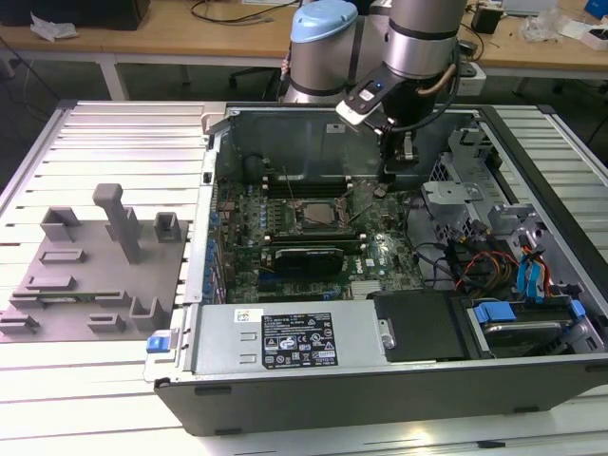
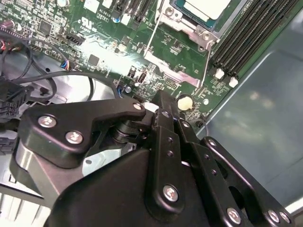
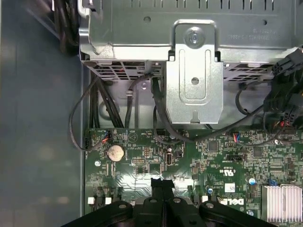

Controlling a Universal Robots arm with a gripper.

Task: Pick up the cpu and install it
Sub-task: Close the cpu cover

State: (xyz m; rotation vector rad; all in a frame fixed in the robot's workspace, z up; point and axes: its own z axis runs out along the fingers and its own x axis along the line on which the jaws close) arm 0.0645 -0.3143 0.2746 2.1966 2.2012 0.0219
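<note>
The cpu [image 2: 208,6] lies flat in the socket on the green motherboard, its silvery top showing inside the metal frame [image 2: 189,29]. In the exterior view the socket [image 1: 318,217] sits mid-board in the open computer case [image 1: 380,399]. My gripper [image 1: 392,173] hangs over the board toward the exterior view's right of the socket, apart from the cpu. Its black fingers [image 2: 163,99] are pressed together with nothing between them. In the first wrist view the gripper [image 3: 162,183] points at the board near a coin battery [image 3: 115,152].
A grey fixture plate [image 1: 85,275] with upright posts lies at the exterior view's left. The power supply [image 1: 294,340] spans the case front. A metal drive cage [image 3: 194,71] and loose black cables [image 3: 113,109] crowd the side near the gripper. Memory slots [image 2: 246,33] flank the socket.
</note>
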